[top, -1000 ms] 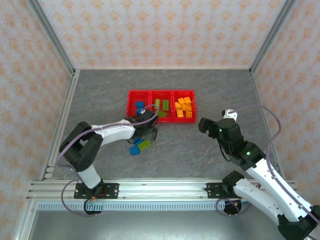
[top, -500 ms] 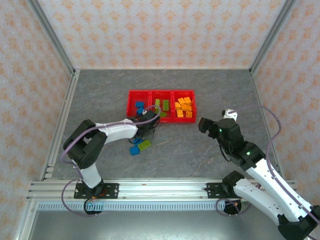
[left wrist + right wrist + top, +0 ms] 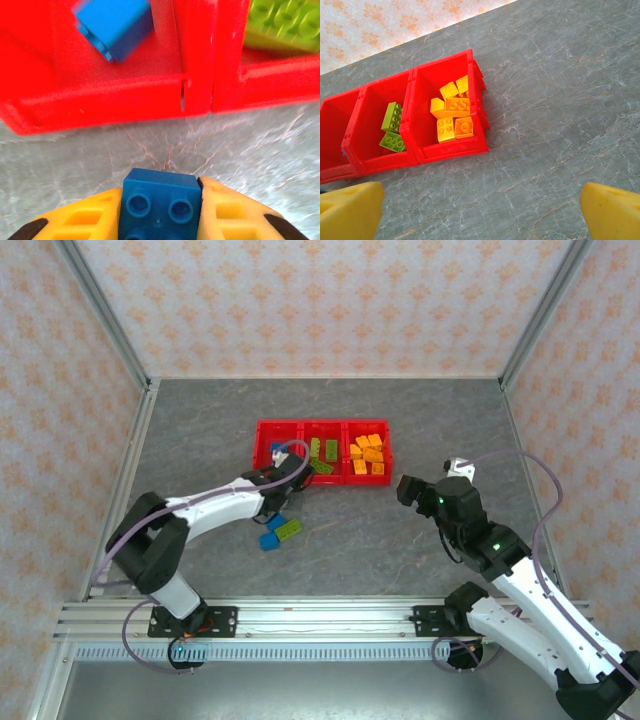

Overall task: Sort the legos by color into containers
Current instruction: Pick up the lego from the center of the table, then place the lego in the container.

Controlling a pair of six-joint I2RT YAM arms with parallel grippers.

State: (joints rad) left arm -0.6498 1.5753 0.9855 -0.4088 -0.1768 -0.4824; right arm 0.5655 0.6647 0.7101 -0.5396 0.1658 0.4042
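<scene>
Grey marbled table (image 3: 420, 420), blue brick (image 3: 160, 202) between left fingers (image 3: 232, 215) (wrist view)

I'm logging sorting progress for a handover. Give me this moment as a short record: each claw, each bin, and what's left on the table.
left claw: shut on held blue brick, just short of the left bin's near wall
right claw: open, empty, over bare table
left bin: one binned blue brick visible
middle bin: green bricks
right bin: orange-yellow bricks
table: loose green brick and loose blue bricks unsorted
</scene>
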